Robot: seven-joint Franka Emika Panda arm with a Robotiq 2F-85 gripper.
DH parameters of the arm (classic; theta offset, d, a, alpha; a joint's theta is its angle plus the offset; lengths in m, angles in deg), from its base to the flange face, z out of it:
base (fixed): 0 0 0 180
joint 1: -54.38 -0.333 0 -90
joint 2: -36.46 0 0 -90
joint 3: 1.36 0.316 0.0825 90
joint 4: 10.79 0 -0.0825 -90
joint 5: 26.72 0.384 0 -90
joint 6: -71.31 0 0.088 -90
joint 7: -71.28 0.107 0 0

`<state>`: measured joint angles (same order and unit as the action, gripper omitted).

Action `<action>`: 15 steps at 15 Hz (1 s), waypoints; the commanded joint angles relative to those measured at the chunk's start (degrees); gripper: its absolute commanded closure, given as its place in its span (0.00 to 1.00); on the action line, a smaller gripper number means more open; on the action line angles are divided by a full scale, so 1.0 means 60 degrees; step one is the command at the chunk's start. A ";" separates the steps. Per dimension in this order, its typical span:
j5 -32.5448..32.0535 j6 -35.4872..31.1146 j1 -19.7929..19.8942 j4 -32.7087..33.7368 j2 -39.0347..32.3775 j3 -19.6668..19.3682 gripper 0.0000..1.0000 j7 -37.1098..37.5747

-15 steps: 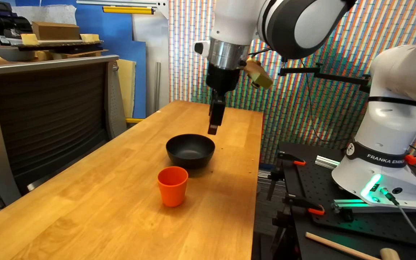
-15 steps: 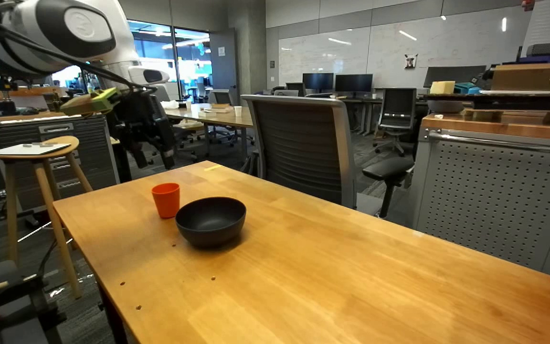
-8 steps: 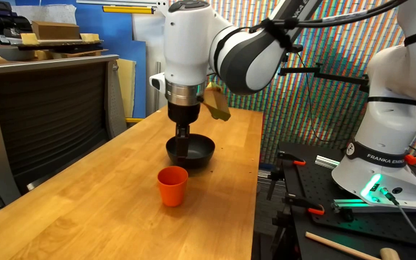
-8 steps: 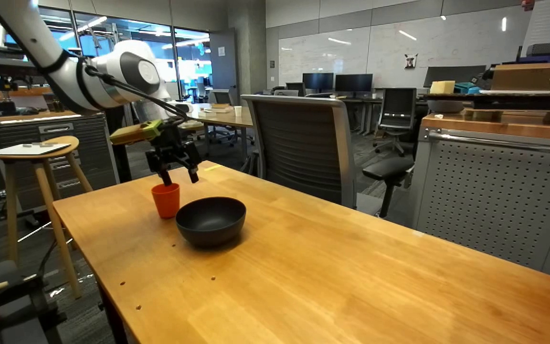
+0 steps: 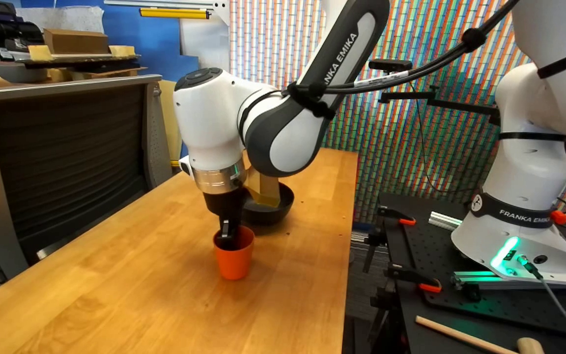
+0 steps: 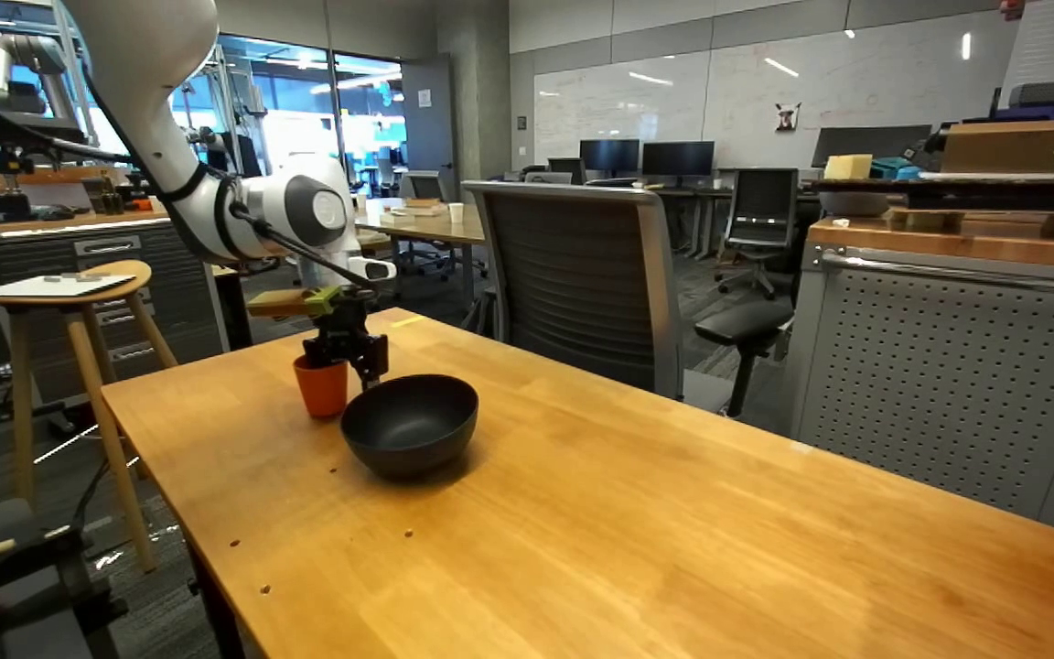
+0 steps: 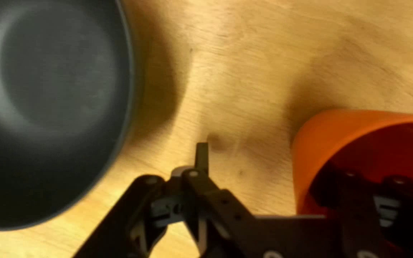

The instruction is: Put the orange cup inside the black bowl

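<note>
Wooden table [image 6: 692, 522]: one, lower half of the frame in an exterior view; bears both of the task's things. Step in hand, as judged: a pinch grip, ahead of the lift.

Franka arm [image 5: 293, 142]: one, slanting in from the upper right. Best served, probably, by a slight shift toward the right of the wrist view, then a straight rise.

Office chair [image 6: 573, 293]: one, dark-backed, upper centre, past the table edge; seems no obstacle.

Black bowl [image 7: 54, 71]: one, upright, upper left of the wrist view. Chief obstacle: a sideways pull may knock its rim.

Yellow-green wrist block [image 5: 266, 191]: one, centre of the frame, hiding part of the bowl; clearance cannot be told.

Two-finger gripper [image 6: 342, 366]: one, jaws spread wide astride one wall of the orange cup [image 5: 235, 265], gripping nothing.

Orange cup: one, upright on the table, lower centre, beside the bowl and not in it. Looks light, liable to slide; close slowly.

Outer finger [image 7: 202, 156]: one, between bowl and cup in the wrist view, apart from both.

Inner finger [image 7: 351, 195]: one, inside the cup mouth, lower right; contact with the wall cannot be told. Appears nearer the wall than its mate, so closing may drag the cup toward the bowl; centre the wall between the two first.
</note>
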<state>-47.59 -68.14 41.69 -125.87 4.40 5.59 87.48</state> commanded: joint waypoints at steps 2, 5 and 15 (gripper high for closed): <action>0.0754 0.0734 -0.0319 0.0813 -0.0352 -0.0164 0.72 -0.0482; 0.0718 0.1010 -0.0445 0.0687 -0.0051 -0.0211 0.96 -0.0513; -0.1650 0.0681 -0.0156 -0.1539 0.2933 -0.1792 0.99 0.1660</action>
<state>-51.83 -61.50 38.95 -129.59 17.68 -1.30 91.42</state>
